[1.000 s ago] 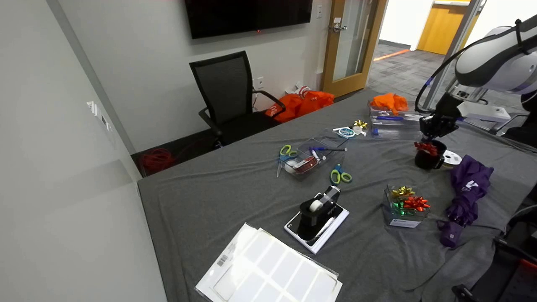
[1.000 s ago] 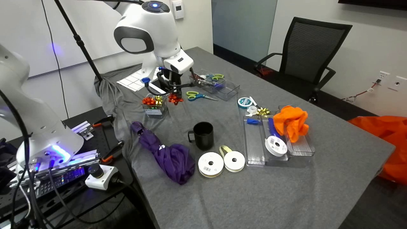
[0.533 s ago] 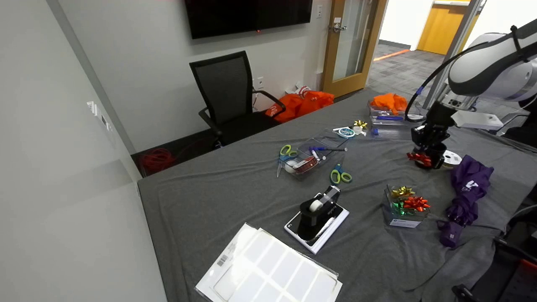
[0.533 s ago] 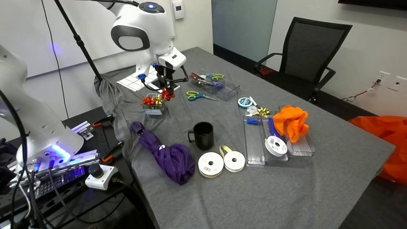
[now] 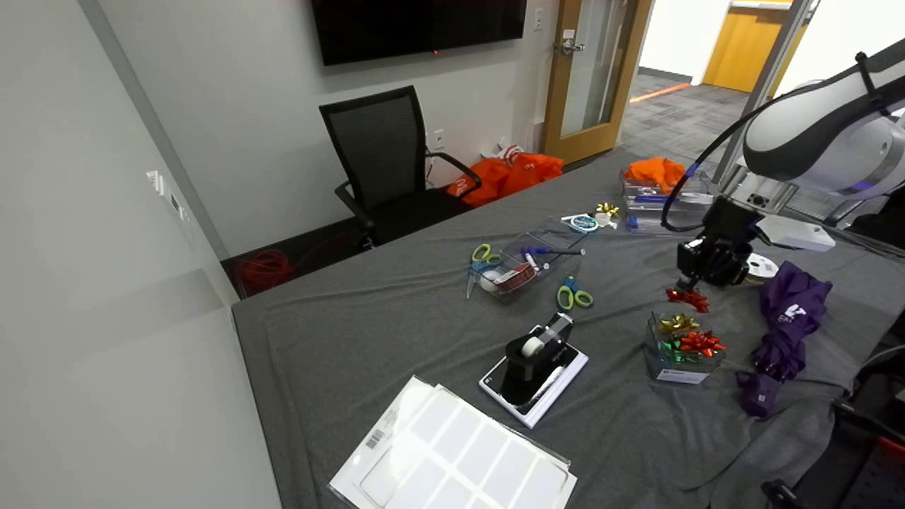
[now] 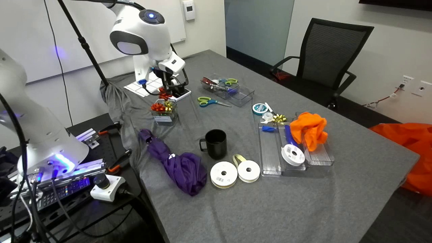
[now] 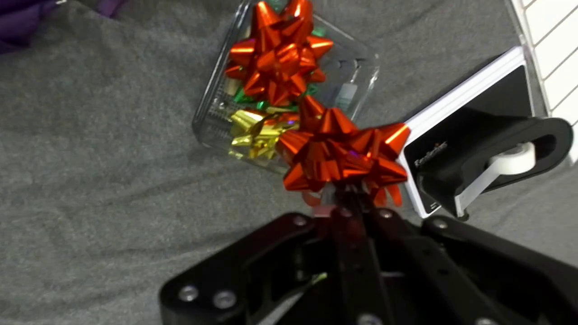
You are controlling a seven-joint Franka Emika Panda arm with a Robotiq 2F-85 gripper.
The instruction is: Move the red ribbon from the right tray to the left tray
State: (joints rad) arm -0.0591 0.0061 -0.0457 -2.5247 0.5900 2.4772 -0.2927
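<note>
My gripper (image 7: 354, 198) is shut on a shiny red ribbon (image 7: 338, 153), a star-shaped bow pinched at its base. In the wrist view the ribbon overlaps the near edge of a clear tray (image 7: 347, 54). That tray holds a second red bow (image 7: 277, 58), a gold bow (image 7: 255, 135) and something green. The held ribbon appears close to this tray in both exterior views, as the ribbon (image 5: 687, 300) beside it and the ribbon (image 6: 165, 93) just above its rim in the picture. Its exact height I cannot tell. Which trays count as left and right is unclear.
A clear tray (image 6: 244, 96) holds scissors and pens, with more scissors (image 6: 209, 101) beside it. Clear trays (image 6: 270, 158) carry an orange cloth (image 6: 308, 130). A tape dispenser (image 5: 523, 364), black mug (image 6: 216, 145), ribbon spools (image 6: 218, 179) and purple umbrella (image 6: 182, 168) stand around.
My gripper has carried the red ribbon away from over the mug's side of the picture, toward the clear tray with the bows. The grip stays shut; the other objects have not moved.
</note>
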